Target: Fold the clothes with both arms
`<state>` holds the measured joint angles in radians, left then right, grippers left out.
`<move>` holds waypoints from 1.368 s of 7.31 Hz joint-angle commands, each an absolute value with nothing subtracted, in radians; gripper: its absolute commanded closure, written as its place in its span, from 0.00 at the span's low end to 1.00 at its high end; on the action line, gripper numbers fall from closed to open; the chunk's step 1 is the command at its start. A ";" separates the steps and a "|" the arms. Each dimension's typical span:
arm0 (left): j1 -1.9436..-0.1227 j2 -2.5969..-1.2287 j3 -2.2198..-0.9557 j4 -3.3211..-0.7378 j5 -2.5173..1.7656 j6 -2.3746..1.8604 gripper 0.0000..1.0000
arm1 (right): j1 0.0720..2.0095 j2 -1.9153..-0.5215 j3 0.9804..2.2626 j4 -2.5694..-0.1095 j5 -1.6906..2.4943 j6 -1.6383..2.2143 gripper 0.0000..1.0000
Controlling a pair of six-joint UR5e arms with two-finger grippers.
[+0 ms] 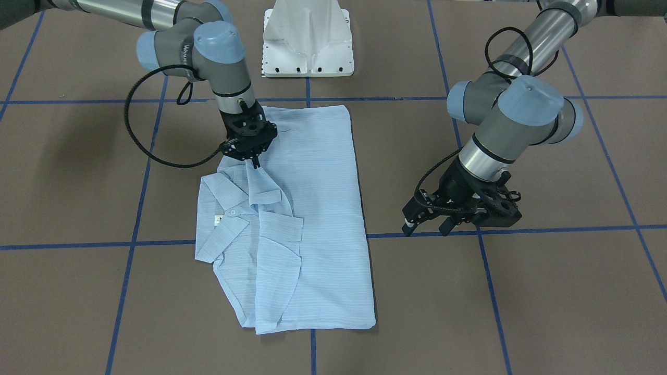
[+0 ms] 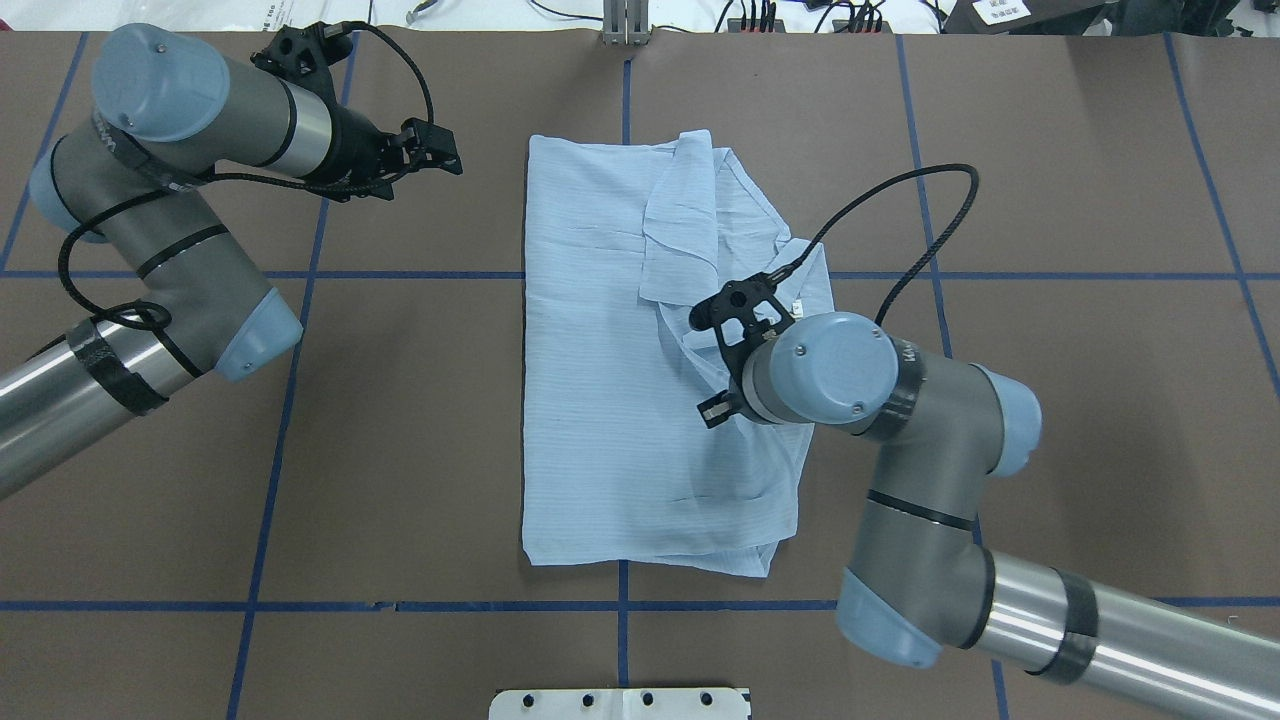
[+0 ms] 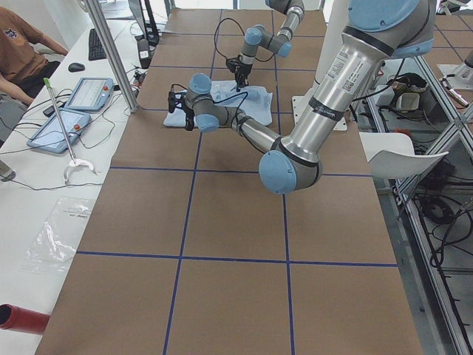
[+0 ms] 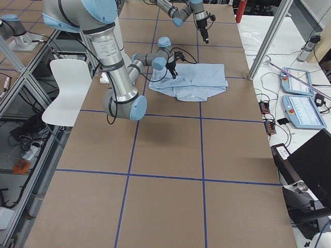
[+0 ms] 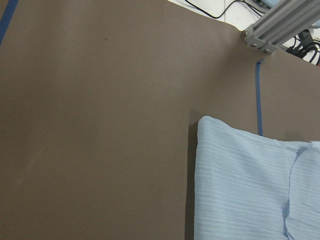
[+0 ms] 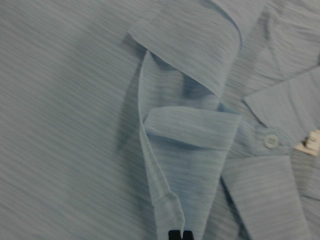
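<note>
The light blue striped shirt point(image 1: 323, 208) lies folded into a long rectangle in the middle of the table, collar and a white button point(image 6: 270, 140) facing up. My right gripper point(image 1: 255, 162) points down onto it near the collar, shut on a raised fold of shirt fabric point(image 6: 165, 200). In the overhead view the wrist hides those fingertips. Off to the side of the shirt point(image 2: 590, 350), my left gripper point(image 1: 428, 228) hovers over bare table, open and holding nothing; it shows again in the overhead view point(image 2: 445, 148). Its wrist view shows only a shirt corner point(image 5: 240, 190).
The white pedestal base point(image 1: 307, 41) stands at the robot's edge of the table. Blue tape lines point(image 1: 130, 245) grid the brown table top. A side desk with tablets point(image 3: 81, 92) and a seated person point(image 3: 18, 44) runs along the far side, behind an aluminium post point(image 5: 280, 22).
</note>
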<state>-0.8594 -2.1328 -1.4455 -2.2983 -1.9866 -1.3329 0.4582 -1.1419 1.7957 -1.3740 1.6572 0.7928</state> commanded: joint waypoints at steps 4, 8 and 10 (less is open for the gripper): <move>-0.853 -2.135 -1.439 -2.315 -1.987 -1.333 0.00 | 0.518 -1.349 1.959 -1.401 1.657 0.793 0.00; -0.853 -2.140 -1.439 -2.316 -1.987 -1.335 0.00 | 0.558 -1.102 1.779 -1.390 1.645 0.842 0.00; -0.851 -2.134 -1.443 -2.318 -1.988 -1.336 0.00 | 0.600 -1.054 1.738 -1.390 1.653 0.839 0.00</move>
